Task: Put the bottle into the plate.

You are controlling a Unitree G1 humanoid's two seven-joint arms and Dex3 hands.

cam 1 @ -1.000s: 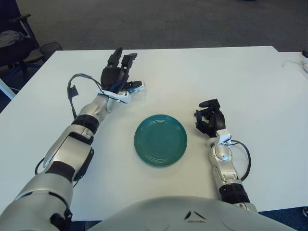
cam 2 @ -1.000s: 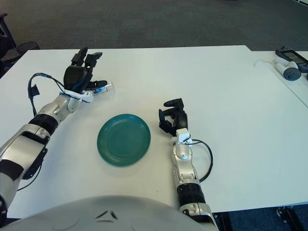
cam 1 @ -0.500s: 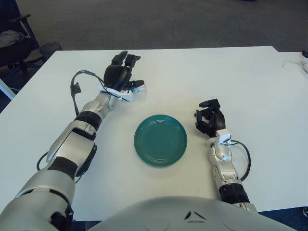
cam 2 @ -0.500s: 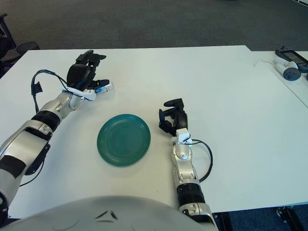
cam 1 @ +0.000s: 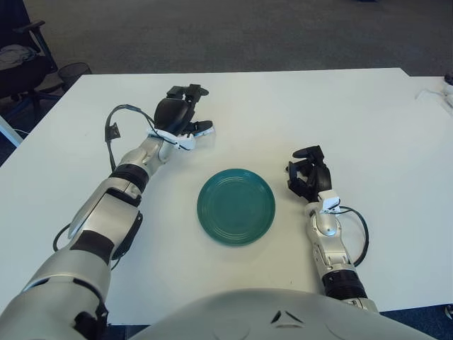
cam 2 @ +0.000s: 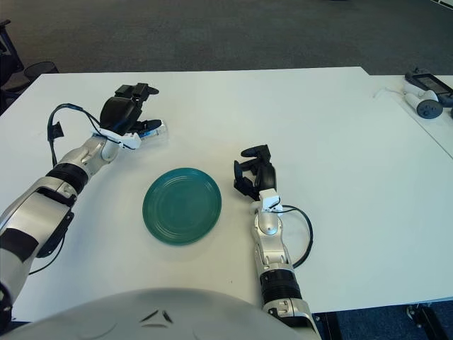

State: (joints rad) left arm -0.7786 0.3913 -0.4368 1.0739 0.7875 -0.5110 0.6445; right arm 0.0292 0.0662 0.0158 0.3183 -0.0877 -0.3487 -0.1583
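Lay small, clear, blue-labelled bottle [cam 2: 150, 129] on desk [cam 2: 318, 120] beyond green plate [cam 2: 182, 205], under left hand [cam 2: 122, 112], fingers [cam 2: 139, 90] curling in, ungrasped; right hand [cam 2: 253, 172] curled empty beside plate.

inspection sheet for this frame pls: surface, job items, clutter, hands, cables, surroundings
Surface: white table, one more table edge at far right.
Job items: green plate near the table's front middle, nothing on it; bottle lying on the table behind and left of the plate, partly hidden by the left hand.
Clutter: small devices on the far-right table.
Hands: left hand over the bottle, grasp not confirmed; right hand just right of the plate, fingers curled, holding nothing.
Cables: black wrist cable on the left arm; looped one on the right.
Surroundings: dark carpet; chair at far left.
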